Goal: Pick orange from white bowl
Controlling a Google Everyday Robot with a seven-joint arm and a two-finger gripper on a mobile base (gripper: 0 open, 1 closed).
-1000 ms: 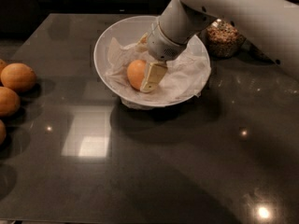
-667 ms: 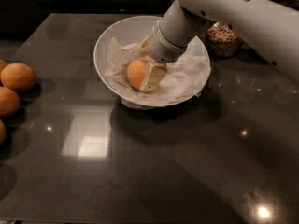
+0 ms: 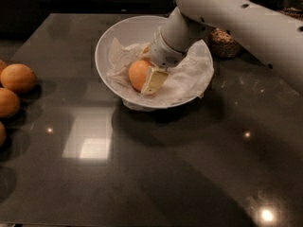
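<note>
The grasping step of the task is judged to be in hand. The gripper (image 3: 149, 74) is lowered into the white bowl (image 3: 127, 32), and its cream-coloured tip is seen touching the right side of the orange (image 3: 138, 74). The orange is found inside the bowl, on the crumpled white paper (image 3: 189, 74), a little left of the bowl's middle, and it does not look lifted. Whether the gripper is already clenched on the fruit or only placed around it cannot be told, because its far side is hidden behind the orange and the wrist.

For the next move, a firm hold on the smooth round fruit is called for first, and then a straight lift above the rim. It is judged that the orange could roll or slip out if it is pressed off centre, and that the paper could be dragged up together with it.

On the dark table (image 3: 165, 174), several duller fruits (image 3: 16, 77) are grouped at the left edge, well apart from the bowl. A glass jar of grains (image 3: 223, 42) is seen just behind the bowl, partly covered by the arm (image 3: 246, 18).

No brand, label or writing can be read anywhere.
</note>
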